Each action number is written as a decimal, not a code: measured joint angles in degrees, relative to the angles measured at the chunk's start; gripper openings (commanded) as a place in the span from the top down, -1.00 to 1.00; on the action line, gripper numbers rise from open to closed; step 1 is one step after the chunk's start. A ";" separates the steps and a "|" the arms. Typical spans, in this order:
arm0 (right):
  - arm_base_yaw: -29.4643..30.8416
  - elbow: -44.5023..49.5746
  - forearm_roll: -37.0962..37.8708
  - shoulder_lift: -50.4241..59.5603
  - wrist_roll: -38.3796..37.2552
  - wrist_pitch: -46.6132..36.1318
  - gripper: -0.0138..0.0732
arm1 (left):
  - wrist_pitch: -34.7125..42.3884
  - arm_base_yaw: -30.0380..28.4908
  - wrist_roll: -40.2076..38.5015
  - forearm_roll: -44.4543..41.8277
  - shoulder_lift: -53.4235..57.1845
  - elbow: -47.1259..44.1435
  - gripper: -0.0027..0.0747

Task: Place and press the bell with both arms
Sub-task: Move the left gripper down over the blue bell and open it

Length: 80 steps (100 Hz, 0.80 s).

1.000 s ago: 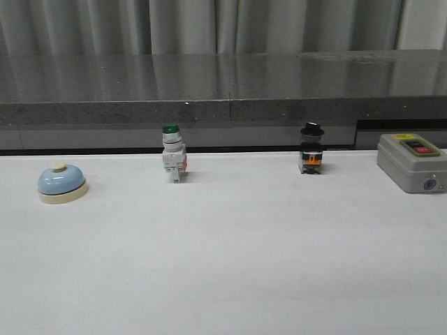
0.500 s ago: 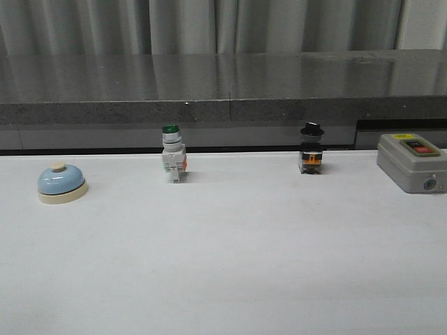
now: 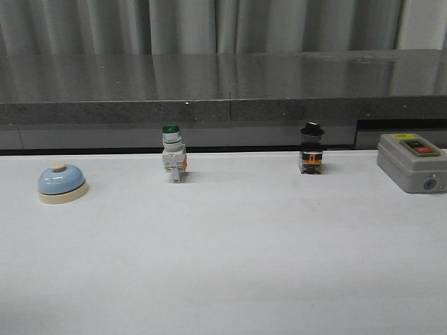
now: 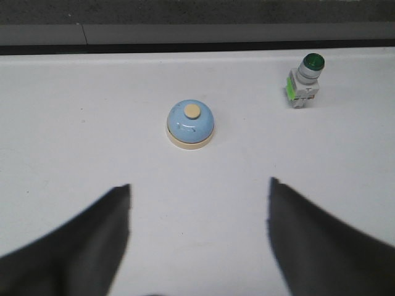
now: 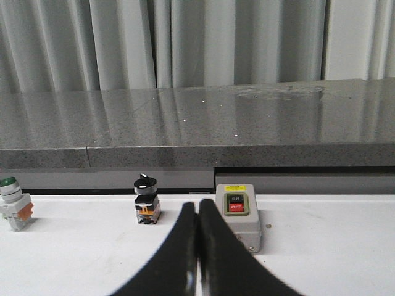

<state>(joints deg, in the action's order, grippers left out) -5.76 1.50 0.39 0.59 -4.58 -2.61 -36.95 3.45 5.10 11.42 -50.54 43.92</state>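
Four small things stand on the matte white desk [image 3: 223,265]. At the far left sits the bell [image 3: 62,183], a glossy light-blue dome on a round cream base with a small cream button on top; it stands upright, button facing straight up, and being round it has no long axis across the desk. Further right, along the back edge, stand a white push-button switch [image 3: 173,155] with a green cap, a boxy switch with a black knob [image 3: 311,149], and a grey rectangular switch box [image 3: 412,162] with rounded corners and a black and a red button. Behind them runs a polished dark speckled stone ledge [image 3: 223,87], backed by grey pleated curtains [image 3: 209,26].

The left gripper [image 4: 199,213] has its dark jaws spread wide, holding nothing, with the bell near them and centred between the two fingers but apart from both. The right gripper [image 5: 198,246] has its jaws pressed together, empty, aimed between the black-knobbed switch and the grey box.
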 measured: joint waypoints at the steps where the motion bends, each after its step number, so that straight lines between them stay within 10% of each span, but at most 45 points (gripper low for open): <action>1: 0.00 0.00 0.00 0.00 0.00 0.00 0.82 | 0.00 0.00 -0.02 0.00 0.00 0.00 -0.90; 80: 0.00 0.00 0.00 0.00 0.00 0.00 0.82 | -1.39 1.30 1.93 1.28 -18.72 14.90 -0.66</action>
<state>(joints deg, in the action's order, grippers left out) -5.76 1.50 0.39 0.59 -4.58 -2.61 -38.34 4.75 7.03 12.70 -69.26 58.81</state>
